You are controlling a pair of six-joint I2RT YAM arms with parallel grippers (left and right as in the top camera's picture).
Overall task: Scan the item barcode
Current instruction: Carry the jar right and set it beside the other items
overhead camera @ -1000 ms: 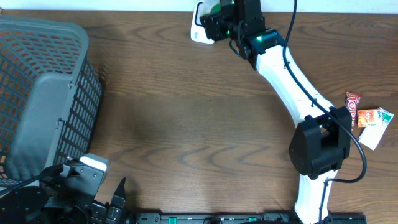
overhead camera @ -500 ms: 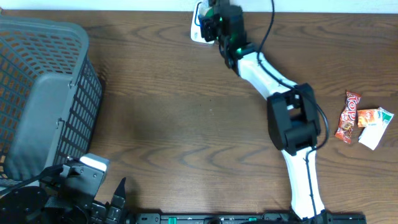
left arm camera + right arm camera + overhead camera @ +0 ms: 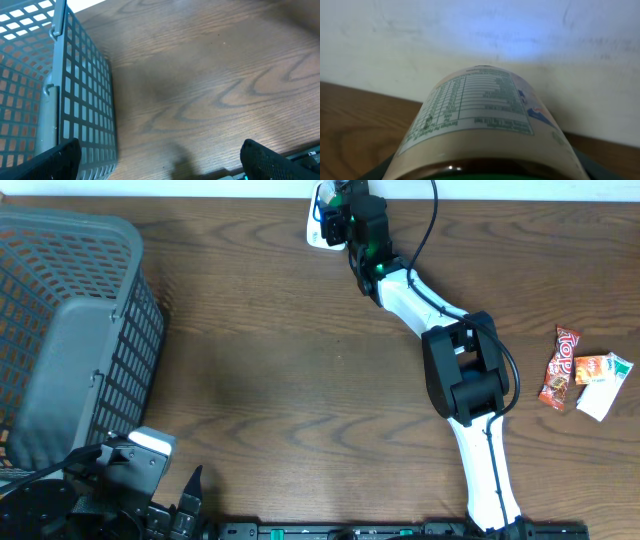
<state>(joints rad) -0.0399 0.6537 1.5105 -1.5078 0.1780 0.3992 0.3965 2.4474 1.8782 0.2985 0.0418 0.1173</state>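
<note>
Cream-label bottle (image 3: 480, 120): round, cream paper label w/ a fine-print table facing the R wrist cam. Small blue/red logo on the label's right side, dark glossy band below the label. No barcode stripes on the face shown.
Where: far edge of the brown wooden table (image 3: 300, 380), roughly centre. Held up in the R gripper (image 3: 342, 208), just by a white flat unit (image 3: 316, 232), prob. the scanner.
R gripper: fingers closed round the bottle's near end. Only their dark edges show, at the bottom corners of the wrist view.
L gripper (image 3: 167, 159): near-left corner, fingers (image 3: 55, 160) spread wide, nothing btw them. Idle beside the grey plastic mesh basket (image 3: 70, 330).
Light: bluish glow on the white wall (image 3: 505, 30) beyond the bottle. Could be the scanner beam, can't confirm.
Progress: item is in hand & at the scanner, so approx. at the scan step itself. Whether the code has read: can't tell.
Left to do: prob. turn the bottle till the barcode faces the unit, then put it away. Basket looks the likely spot.
Other: snack packets (image 3: 585, 370) lie at the right edge of the table, well apart from the action.
</note>
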